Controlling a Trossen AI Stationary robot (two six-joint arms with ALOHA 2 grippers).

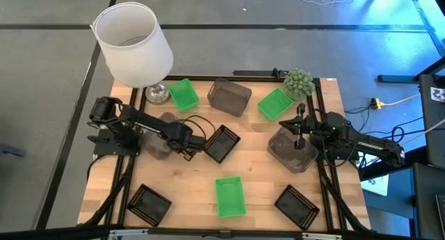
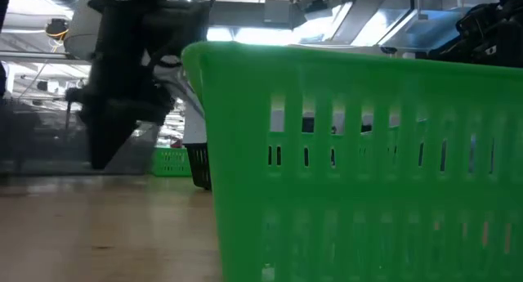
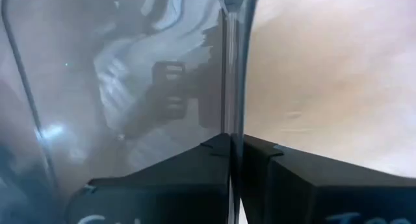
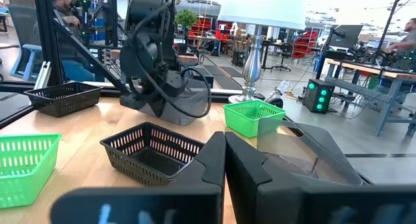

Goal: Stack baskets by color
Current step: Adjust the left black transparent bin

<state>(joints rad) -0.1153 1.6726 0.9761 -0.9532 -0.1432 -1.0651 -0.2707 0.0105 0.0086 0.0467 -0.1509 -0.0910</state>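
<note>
Now, your notes, one view after another; the lampshade (image 1: pixel 133 44) is the landmark throughout.

High view: your left gripper (image 1: pixel 161 144) sits just below the lampshade on a grey basket (image 1: pixel 154 141), largely hidden under the arm. A black basket (image 1: pixel 222 143) lies just beyond the gripper, farther from the lampshade.
High view, far side: your right gripper (image 1: pixel 300 142) is held above a second grey basket (image 1: pixel 292 149), across the table from the lampshade. A third grey basket (image 1: pixel 229 96) stands between the two, nearer the lampshade.
Low view: a green basket (image 2: pixel 359 159) fills the front; little else is readable.
Left wrist view: left fingers (image 3: pixel 195 178) pinched shut on the grey basket's translucent wall (image 3: pixel 229 68), which runs straight out between them.
Right wrist view: right fingers (image 4: pixel 188 185) closed on nothing.
Deciding relation: judged, the third grey basket lies roughly midway; neither arm is clearly nearer.
</note>
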